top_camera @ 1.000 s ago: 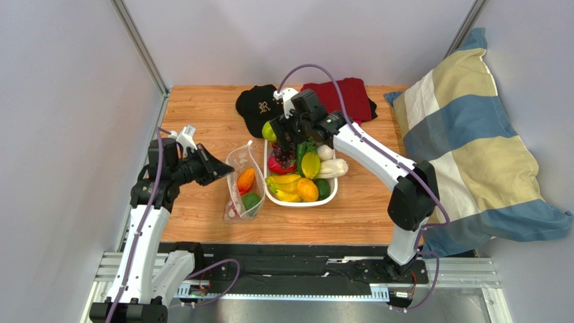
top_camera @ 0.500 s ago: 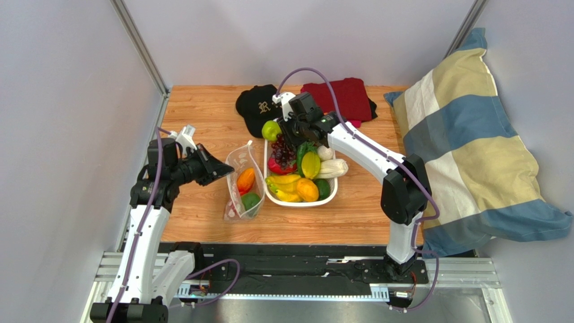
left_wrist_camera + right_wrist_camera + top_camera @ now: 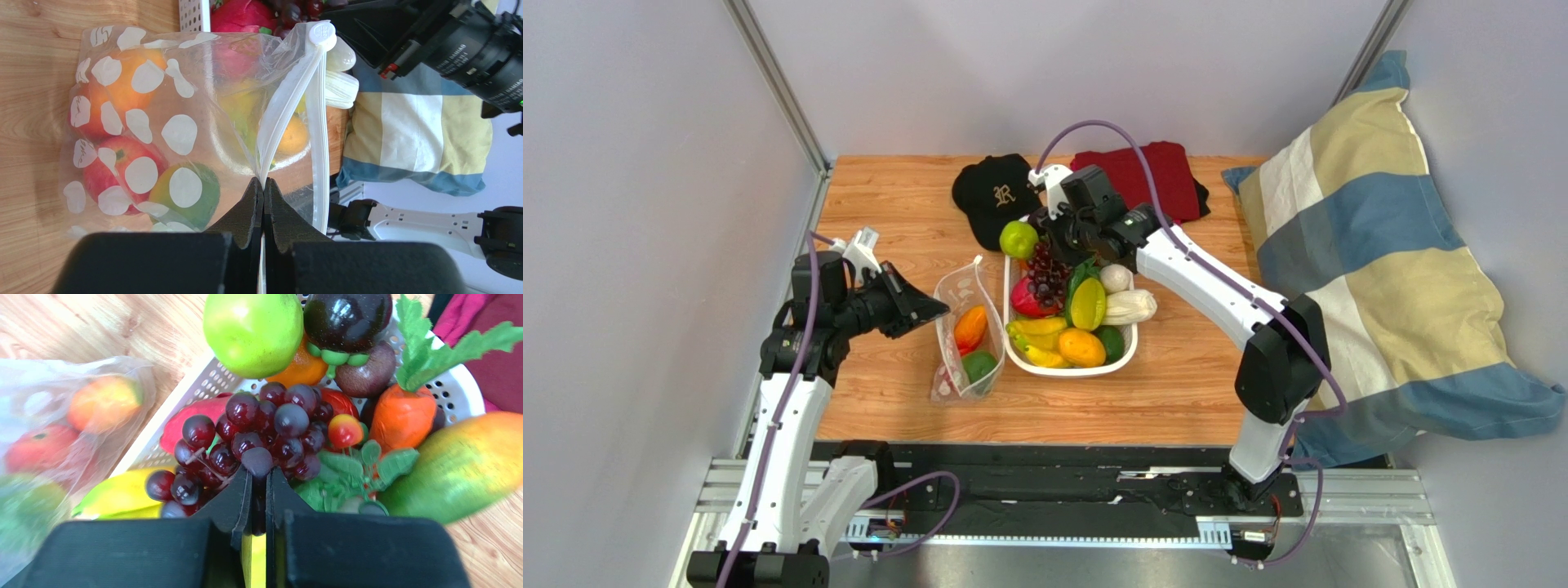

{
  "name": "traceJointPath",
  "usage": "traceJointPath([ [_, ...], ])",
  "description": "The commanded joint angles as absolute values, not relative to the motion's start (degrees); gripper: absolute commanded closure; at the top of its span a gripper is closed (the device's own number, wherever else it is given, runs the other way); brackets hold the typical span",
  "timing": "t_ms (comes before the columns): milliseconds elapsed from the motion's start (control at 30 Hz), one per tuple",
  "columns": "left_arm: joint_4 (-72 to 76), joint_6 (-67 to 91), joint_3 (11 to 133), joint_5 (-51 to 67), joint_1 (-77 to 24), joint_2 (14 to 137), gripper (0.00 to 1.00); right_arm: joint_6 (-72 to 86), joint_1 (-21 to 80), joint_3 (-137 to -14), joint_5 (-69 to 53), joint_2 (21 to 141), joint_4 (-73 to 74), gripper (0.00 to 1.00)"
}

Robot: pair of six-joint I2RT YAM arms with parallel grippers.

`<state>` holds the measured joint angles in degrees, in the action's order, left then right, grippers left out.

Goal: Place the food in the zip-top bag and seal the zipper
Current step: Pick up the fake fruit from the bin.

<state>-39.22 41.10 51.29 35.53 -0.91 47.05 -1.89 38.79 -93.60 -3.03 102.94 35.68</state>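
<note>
– Over the white tray [image 3: 1069,371], right pincer [image 3: 258,473]: state?
– Jaws together, clamped on the grape bunch [image 3: 265,430], low on the cluster. The bunch lies on the tray pile, just beside the green apple [image 3: 253,331].
– Left pincer [image 3: 263,191]?
– Pinched shut on one lip of the zip-top bag [image 3: 153,128], by the zipper [image 3: 317,116], holding the mouth apart. The bag sits on the desk [image 3: 891,221] just left of the tray, with orange, red and green food [image 3: 120,92] inside.
– Step in hand?
– Lift the grapes and carry them to the bag, I'd say. Go straight up first so the hanging grapes clear the tray rim and don't drag neighbours out. Then go across, lower into the middle of the mouth and release low.
– Room?
– Short hop, since tray and bag are nearly touching. The mouth looks narrow and the bunch is wide, so it may snag the lip. Cap [image 3: 992,194] and red cloth [image 3: 1161,174] lie behind the tray and the pillow [image 3: 1382,270] is well off right, so nothing's on that path.
</note>
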Motion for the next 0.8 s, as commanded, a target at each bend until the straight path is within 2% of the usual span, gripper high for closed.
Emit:
traceJointPath([
  [0, -38.67, 40.61, 51.86, 36.47, -0.35, 46.84, 1.00, -0.62, 38.50, -95.18, -4.30, 97.21, 36.21, 1.00],
  [433, -38.32, 40.78, 51.86, 37.00, -0.35, 47.28, 1.00, 6.58, 40.42, -104.93, -15.89, 88.60, 39.99, 1.00],
  [767, -37.35, 42.54, 51.59, 38.50, -0.35, 48.08, 1.00, 14.23, 53.60, -103.89, -20.48, 87.88, 30.59, 1.00],
])
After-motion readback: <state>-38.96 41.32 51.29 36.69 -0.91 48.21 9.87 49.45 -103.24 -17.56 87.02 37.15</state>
